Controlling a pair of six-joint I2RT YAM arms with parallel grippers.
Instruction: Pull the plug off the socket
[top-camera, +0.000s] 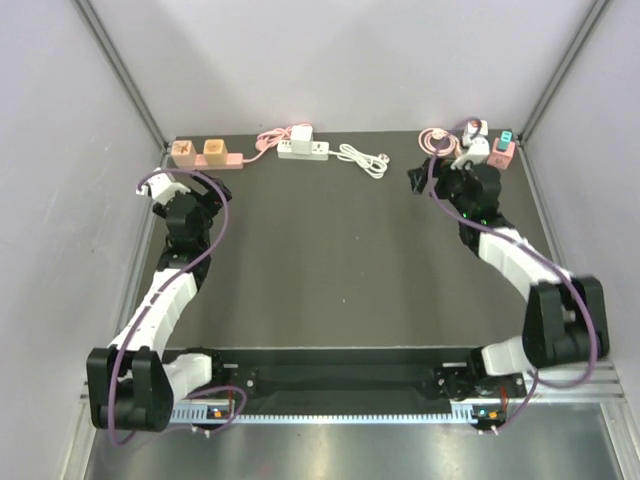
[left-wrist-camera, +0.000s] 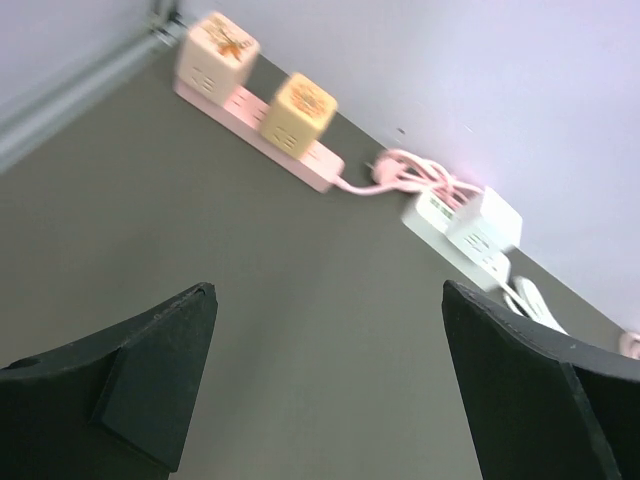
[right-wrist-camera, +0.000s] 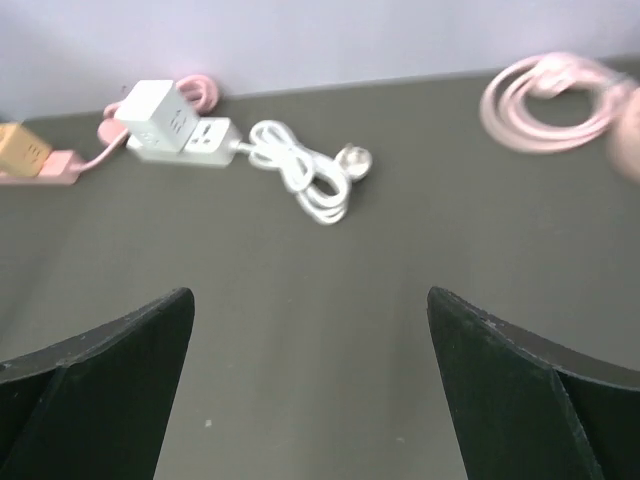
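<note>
A pink power strip (top-camera: 228, 158) at the far left carries two cube plugs, peach (top-camera: 183, 152) and orange (top-camera: 214, 151). A white strip (top-camera: 316, 150) at the back middle carries a white cube plug (top-camera: 301, 136). A pink block (top-camera: 501, 156) at the far right carries a teal plug; a white-topped cube stands beside it. My left gripper (top-camera: 190, 185) is open and empty, facing the pink strip (left-wrist-camera: 322, 172) from a distance. My right gripper (top-camera: 440, 172) is open and empty over bare table; the white cube plug (right-wrist-camera: 155, 112) lies far to its left.
A coiled white cable (top-camera: 364, 159) trails from the white strip. A pink cable coil (top-camera: 435, 140) lies just beyond the right gripper. Grey walls close in the back and both sides. A metal rail runs along the left edge (left-wrist-camera: 60, 105).
</note>
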